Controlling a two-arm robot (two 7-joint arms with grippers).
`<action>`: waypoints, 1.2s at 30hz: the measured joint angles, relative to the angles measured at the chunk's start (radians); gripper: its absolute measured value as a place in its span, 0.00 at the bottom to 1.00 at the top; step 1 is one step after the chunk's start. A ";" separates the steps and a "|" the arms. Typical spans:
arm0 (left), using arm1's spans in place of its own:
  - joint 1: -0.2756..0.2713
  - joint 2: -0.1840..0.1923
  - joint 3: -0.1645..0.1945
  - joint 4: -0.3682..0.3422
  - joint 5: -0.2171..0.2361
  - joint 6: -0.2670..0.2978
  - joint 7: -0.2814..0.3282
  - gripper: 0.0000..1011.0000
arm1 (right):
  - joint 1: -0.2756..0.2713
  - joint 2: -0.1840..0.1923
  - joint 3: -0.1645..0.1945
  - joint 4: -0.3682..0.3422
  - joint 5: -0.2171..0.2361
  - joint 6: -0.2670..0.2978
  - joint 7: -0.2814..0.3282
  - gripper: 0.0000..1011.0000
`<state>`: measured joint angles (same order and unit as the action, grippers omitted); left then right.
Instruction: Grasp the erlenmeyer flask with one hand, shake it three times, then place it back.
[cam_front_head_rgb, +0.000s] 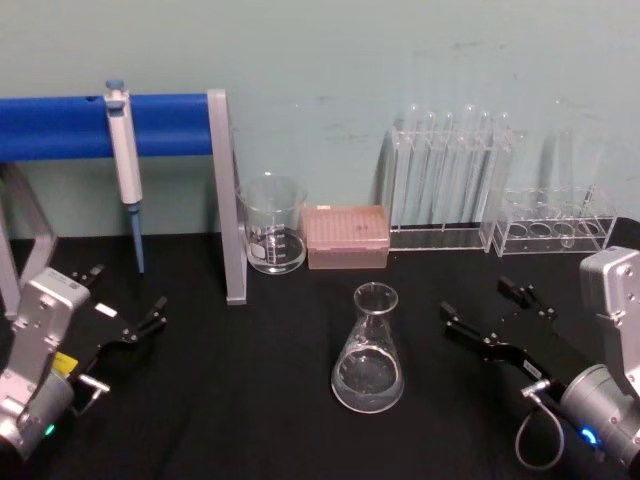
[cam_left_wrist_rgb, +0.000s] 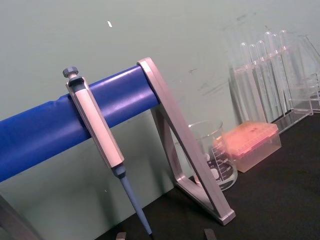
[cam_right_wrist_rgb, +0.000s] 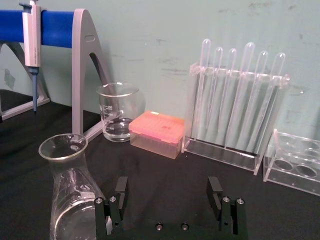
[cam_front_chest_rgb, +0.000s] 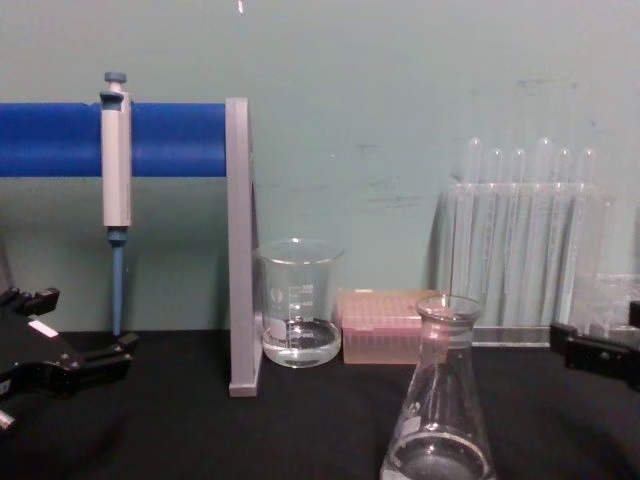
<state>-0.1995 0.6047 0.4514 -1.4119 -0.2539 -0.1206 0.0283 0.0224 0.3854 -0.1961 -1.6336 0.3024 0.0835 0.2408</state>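
At the bench's front left corner the left gripper (cam_front_head_rgb: 128, 305) rests low with its jaws spread apart and nothing between them; a small white label sits on one jaw, its writing too small to read. Behind it a pipette (cam_front_head_rgb: 123, 150) hangs from the blue bar (cam_front_head_rgb: 60, 126) of a grey stand (cam_front_head_rgb: 226, 200); the left wrist view shows its tip clear of the black bench (cam_front_head_rgb: 250, 400). Along the back edge come a glass beaker (cam_front_head_rgb: 272, 225) with printed marks that cannot be read, a pink tip box (cam_front_head_rgb: 345, 236), a clear rack of test tubes (cam_front_head_rgb: 450, 175) and a low clear rack (cam_front_head_rgb: 555, 220). The chest view shows a little clear liquid in the beaker. The erlenmeyer flask (cam_front_head_rgb: 368, 350) stands upright near the bench's middle front, with bare black surface all round it. At the front right the right gripper (cam_front_head_rgb: 500, 315) is released, jaws wide, pointing toward the back edge. The right wrist view puts the flask just outside one jaw, not between the two.
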 joint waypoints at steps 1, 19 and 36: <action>0.000 0.000 0.000 0.000 0.000 0.000 0.000 0.99 | 0.006 -0.005 -0.002 0.010 -0.004 0.000 0.004 0.99; 0.000 0.000 0.000 0.000 0.000 0.000 0.000 0.99 | 0.043 -0.045 -0.019 0.092 -0.033 0.007 0.026 0.99; 0.000 0.000 0.000 0.000 0.000 0.000 0.000 0.99 | 0.044 -0.046 -0.020 0.095 -0.036 0.010 0.028 0.99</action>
<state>-0.1995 0.6047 0.4514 -1.4120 -0.2539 -0.1205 0.0283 0.0668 0.3389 -0.2163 -1.5384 0.2668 0.0935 0.2691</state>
